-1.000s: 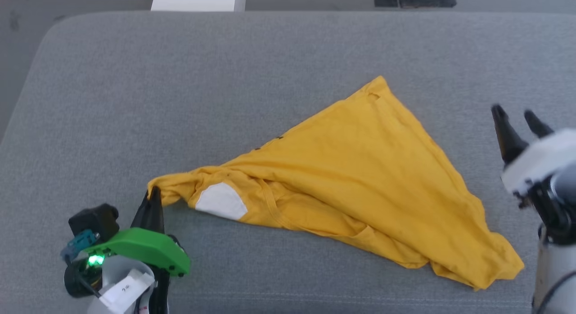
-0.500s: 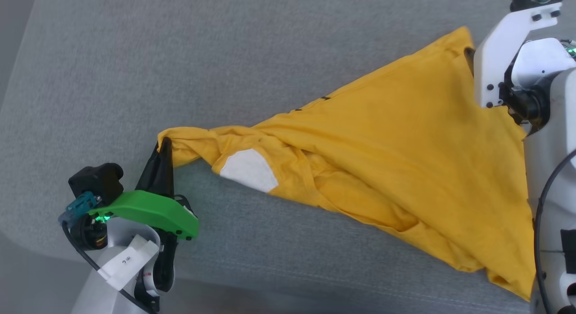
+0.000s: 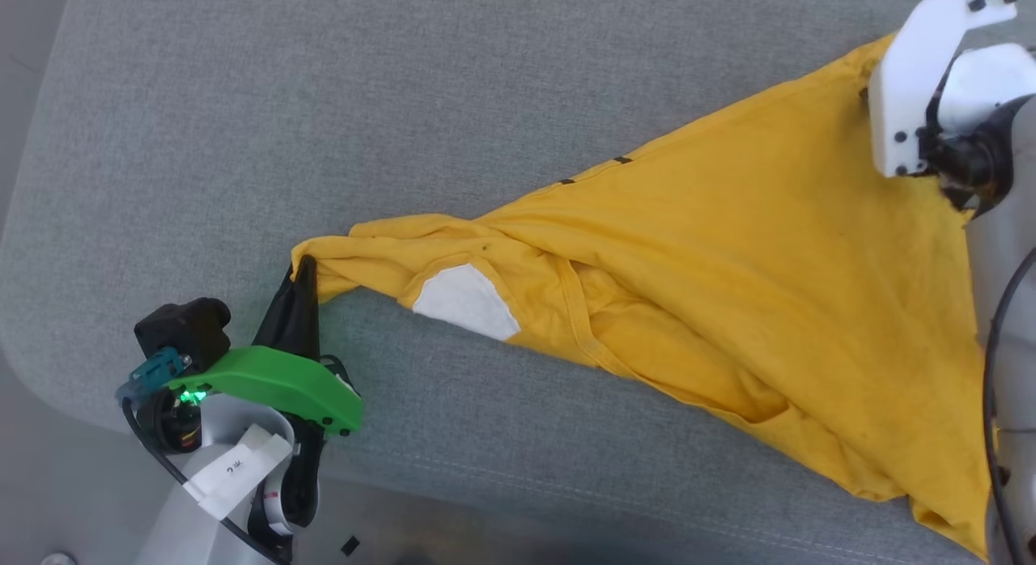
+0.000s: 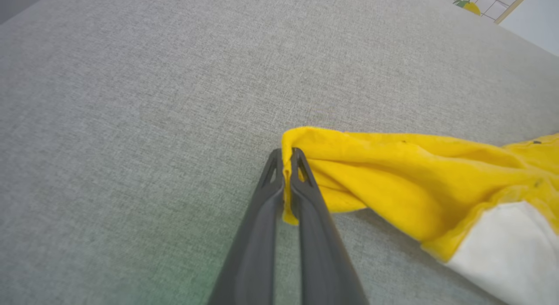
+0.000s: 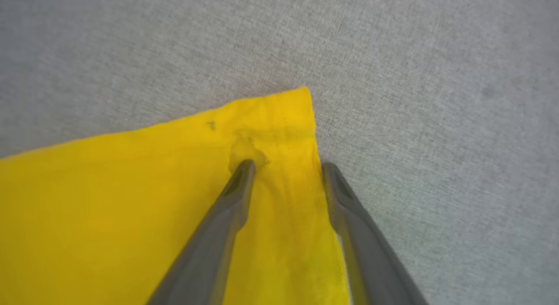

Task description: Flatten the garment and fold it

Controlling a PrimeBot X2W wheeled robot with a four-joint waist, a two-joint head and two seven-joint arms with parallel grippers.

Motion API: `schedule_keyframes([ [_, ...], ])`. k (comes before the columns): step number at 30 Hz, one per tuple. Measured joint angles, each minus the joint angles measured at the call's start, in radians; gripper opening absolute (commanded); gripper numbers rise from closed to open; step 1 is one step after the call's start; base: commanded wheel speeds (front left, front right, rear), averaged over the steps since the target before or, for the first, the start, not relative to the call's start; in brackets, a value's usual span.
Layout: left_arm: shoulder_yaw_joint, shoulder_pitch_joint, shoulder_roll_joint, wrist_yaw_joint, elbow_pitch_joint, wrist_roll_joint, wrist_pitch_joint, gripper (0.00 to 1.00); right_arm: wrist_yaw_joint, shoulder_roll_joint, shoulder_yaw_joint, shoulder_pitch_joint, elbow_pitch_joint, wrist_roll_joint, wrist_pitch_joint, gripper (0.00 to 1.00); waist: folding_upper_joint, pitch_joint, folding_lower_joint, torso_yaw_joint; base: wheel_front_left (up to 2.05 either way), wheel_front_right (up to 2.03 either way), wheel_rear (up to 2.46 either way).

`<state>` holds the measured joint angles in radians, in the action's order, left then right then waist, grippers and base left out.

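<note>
Left pincer [image 3: 303, 267] is clamped tight on a bunched corner of the bright yellow cotton T-shirt [image 3: 728, 265], and the left wrist view confirms it: both dark fingers [image 4: 305, 195] are pressed together with a yellow fold squeezed between them. Behind that grip sits a green wrist bracket [image 3: 275, 379]. Over on the far right, the right pincer [image 5: 288, 165] stands open above the shirt's far corner. One finger has its tip on a small worn hole [image 5: 246, 152] in the cloth, and the other is just off the hem, over bare grey. From the head camera, that arm's white wrist bracket [image 3: 914, 87] covers the corner.

The T-shirt lies stretched in a long wedge, narrow at the near left and fanning wide to the right, its lower right end at the near edge. A white patch [image 3: 465, 302] shows near the narrow end, beside a ribbed seam, and two small black marks [image 3: 622, 159] sit on the far edge.

Everything rests on a grey woven upholstered surface [image 3: 324, 104] with a rounded near-left corner. Beyond that corner is pale smooth floor [image 3: 32, 484], with a small black scrap [image 3: 350, 545] on it. At the far right of the left wrist view, a white grid-lined panel [image 4: 489, 3] carries a small yellow shape.
</note>
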<state>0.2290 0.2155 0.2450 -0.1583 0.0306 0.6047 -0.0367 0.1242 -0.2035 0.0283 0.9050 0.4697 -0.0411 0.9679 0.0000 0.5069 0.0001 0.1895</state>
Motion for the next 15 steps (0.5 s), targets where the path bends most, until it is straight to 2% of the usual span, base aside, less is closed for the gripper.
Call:
schedule_keyframes([
  [2, -0.002, 0.000, 0.002, 0.000, 0.003, 0.000, 0.000, 0.00, 0.000, 0.014, -0.007, -0.017, -0.013, -0.024, -0.020, 0.00, 0.0000, -0.012, 0.0000, -0.007, 0.00, 0.00, 0.00],
  [7, -0.002, -0.002, 0.007, -0.006, 0.009, 0.000, -0.001, 0.00, 0.003, 0.043, -0.061, -0.081, -0.070, -0.086, -0.157, 0.00, 0.0000, -0.063, 0.0000, -0.034, 0.00, 0.00, 0.00],
  [12, -0.002, -0.030, 0.007, -0.020, 0.014, 0.000, -0.001, 0.00, 0.003, 0.040, -0.117, -0.171, -0.191, -0.154, -0.233, 0.00, 0.0000, -0.131, 0.0000, -0.064, 0.00, 0.00, 0.00],
  [15, -0.002, -0.062, 0.007, -0.030, 0.014, 0.000, 0.000, 0.00, 0.003, 0.032, -0.156, -0.302, -0.290, -0.197, -0.237, 0.00, 0.0000, -0.181, 0.0000, -0.086, 0.00, 0.00, 0.00],
])
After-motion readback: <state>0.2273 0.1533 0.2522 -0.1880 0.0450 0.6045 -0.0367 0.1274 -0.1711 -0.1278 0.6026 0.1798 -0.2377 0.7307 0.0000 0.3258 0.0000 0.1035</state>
